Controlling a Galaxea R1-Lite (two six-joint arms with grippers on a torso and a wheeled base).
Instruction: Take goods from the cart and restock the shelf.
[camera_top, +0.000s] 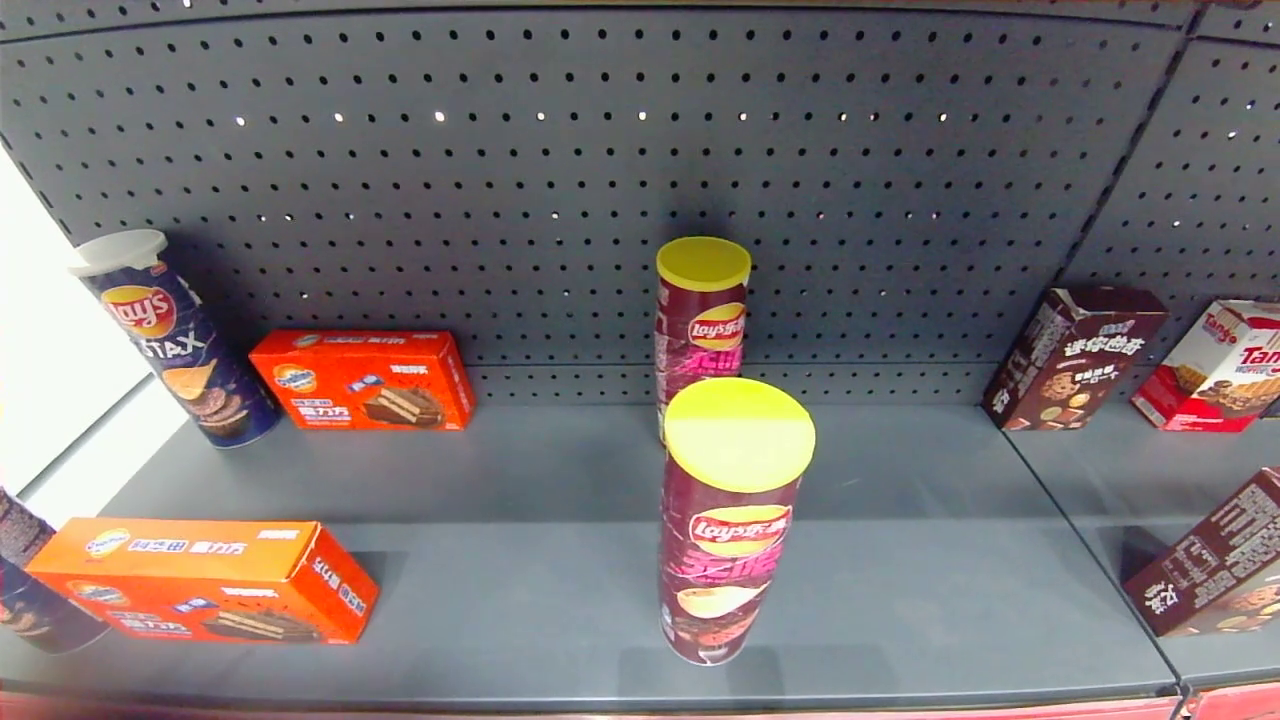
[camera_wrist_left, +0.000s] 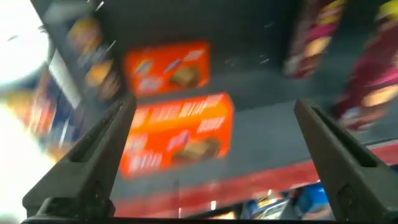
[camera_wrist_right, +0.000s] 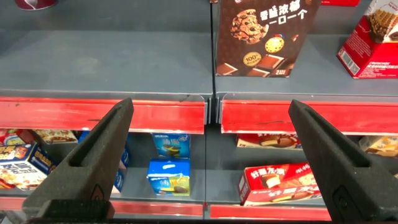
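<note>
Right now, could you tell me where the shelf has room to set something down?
The widest bare stretch of shelf lies between the front purple can, the rear purple can and the brown box. Another lies between those cans and the rear orange box and front orange box. The left end, with the blue can, is crowded.

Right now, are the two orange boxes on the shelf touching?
Apart. The head view shows bare grey shelf between the rear orange box and the front orange box.
</note>
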